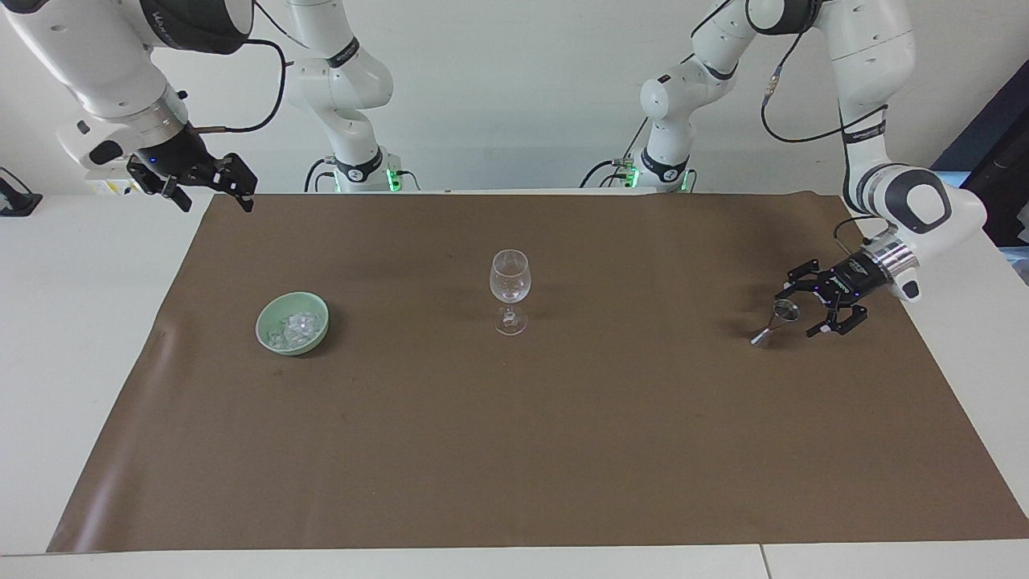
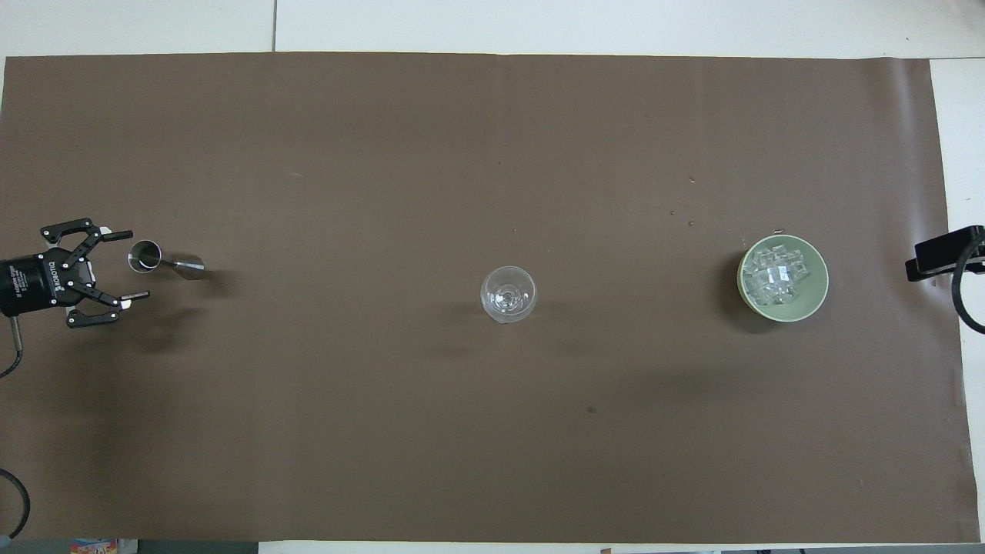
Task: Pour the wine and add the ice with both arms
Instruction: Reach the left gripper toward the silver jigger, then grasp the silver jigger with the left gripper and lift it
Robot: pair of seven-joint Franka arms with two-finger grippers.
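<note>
Brown paper covers nearly the whole tabletop, and the pouring step is only at its approach. The left gripper (image 1: 813, 310) sits low at the left arm's end of the table, about midway between the edge nearest the robots and the edge farthest from them, its fingers spread wide and holding nothing; the small metal jigger (image 1: 778, 318) stands just beside its fingertips, its cup close to the gap between them but, as far as I can judge, not yet enclosed. The next move seems to call for easing forward until the fingers bracket the jigger's cup or narrow waist, then closing gently, since so light and slender a vessel could tip or skid at a nudge from one finger. The wine glass (image 1: 510, 301) stands upright at the middle of the table, well apart from the jigger, with open paper between them and nothing to block a carry. The ice (image 1: 294, 326) lies heaped in a pale green bowl (image 1: 269, 318) toward the right arm's end, untouched. The right gripper (image 1: 211, 182) waits in the air by the middle of the paper's edge at that end, its fingers parted and empty.
</note>
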